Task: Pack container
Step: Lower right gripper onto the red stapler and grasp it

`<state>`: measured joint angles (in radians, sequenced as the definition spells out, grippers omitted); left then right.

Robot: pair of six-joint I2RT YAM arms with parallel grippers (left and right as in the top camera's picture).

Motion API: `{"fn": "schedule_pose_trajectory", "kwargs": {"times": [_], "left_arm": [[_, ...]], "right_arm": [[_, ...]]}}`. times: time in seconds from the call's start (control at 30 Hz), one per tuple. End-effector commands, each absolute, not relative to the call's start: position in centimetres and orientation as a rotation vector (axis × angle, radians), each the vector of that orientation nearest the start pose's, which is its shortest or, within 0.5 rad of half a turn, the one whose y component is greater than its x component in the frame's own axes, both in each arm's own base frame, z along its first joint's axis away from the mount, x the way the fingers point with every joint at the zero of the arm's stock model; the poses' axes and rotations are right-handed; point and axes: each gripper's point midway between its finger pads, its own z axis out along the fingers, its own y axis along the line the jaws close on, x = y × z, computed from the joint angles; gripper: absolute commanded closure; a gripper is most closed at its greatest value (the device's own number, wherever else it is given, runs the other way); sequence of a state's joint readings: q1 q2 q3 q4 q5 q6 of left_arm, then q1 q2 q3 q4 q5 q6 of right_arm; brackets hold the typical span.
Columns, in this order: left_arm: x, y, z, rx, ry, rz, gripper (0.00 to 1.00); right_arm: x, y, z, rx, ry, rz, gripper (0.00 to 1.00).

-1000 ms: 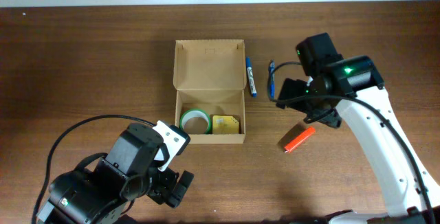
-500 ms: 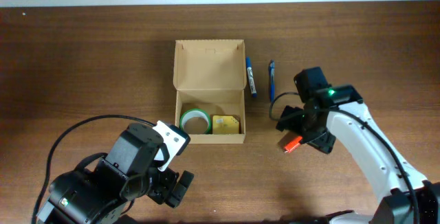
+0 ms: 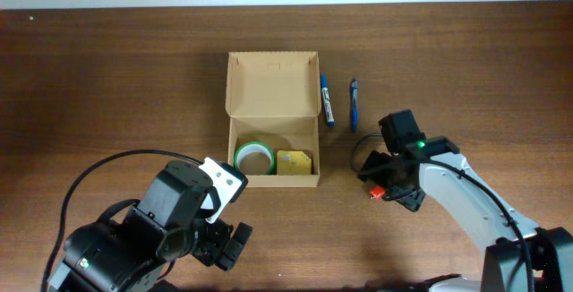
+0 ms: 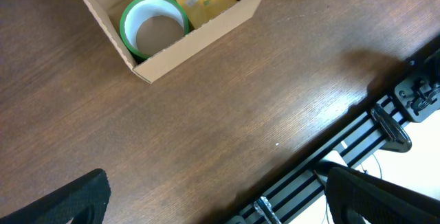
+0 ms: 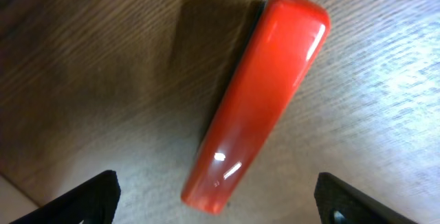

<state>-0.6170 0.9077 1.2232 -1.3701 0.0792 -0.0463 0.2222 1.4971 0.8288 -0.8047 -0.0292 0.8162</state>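
Brown wood-grain table (image 3: 116, 86) carries the container (image 3: 272, 84) at its middle, flap lid thrown back, with a green tape roll (image 3: 253, 158) and a yellow packet (image 3: 294, 161) already inside. Just to its right lie two blue pens (image 3: 327, 99), untouched. Further right and nearer the front lies a glossy red object (image 5: 258, 100). The right gripper (image 3: 383, 187) has swung from beside the pens down over it within the last second. Its jaws stand wide on either side, gripping nothing yet, so a pickup looks imminent. The left gripper (image 4: 216, 200) idles near the front, wide open and empty.
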Motion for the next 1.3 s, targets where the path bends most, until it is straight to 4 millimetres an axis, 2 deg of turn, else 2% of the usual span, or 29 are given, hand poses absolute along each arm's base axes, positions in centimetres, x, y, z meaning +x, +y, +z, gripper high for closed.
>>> {"fn": "schedule_pose_trajectory", "kwargs": {"times": [0.0, 0.1, 0.3, 0.5, 0.67, 0.8, 1.27], "left_arm": [[14.9, -12.5, 24.7, 0.770, 2.529, -0.352, 0.01], [14.9, -12.5, 24.7, 0.770, 2.529, -0.352, 0.00], [14.8, -12.5, 24.7, 0.770, 2.529, -0.352, 0.00], [14.9, -12.5, 24.7, 0.770, 2.529, -0.352, 0.00], [14.9, -12.5, 24.7, 0.770, 2.529, -0.352, 0.00], [14.9, -12.5, 24.7, 0.770, 2.529, -0.352, 0.00], [14.9, -12.5, 24.7, 0.770, 2.529, -0.352, 0.00]], "right_arm": [[24.6, 5.6, 2.3, 0.966, 2.886, 0.112, 0.09], [24.9, 5.6, 1.9, 0.978, 2.863, 0.128, 0.11], [25.7, 5.4, 1.8, 0.968, 2.823, 0.124, 0.23], [26.3, 5.1, 1.9, 0.961, 2.793, 0.110, 0.27], [26.5, 5.0, 1.8, 0.961, 2.781, 0.102, 0.27], [26.2, 5.0, 1.2, 1.049, 2.755, 0.110, 0.28], [26.1, 4.9, 0.5, 1.054, 2.772, 0.095, 0.28]]}}
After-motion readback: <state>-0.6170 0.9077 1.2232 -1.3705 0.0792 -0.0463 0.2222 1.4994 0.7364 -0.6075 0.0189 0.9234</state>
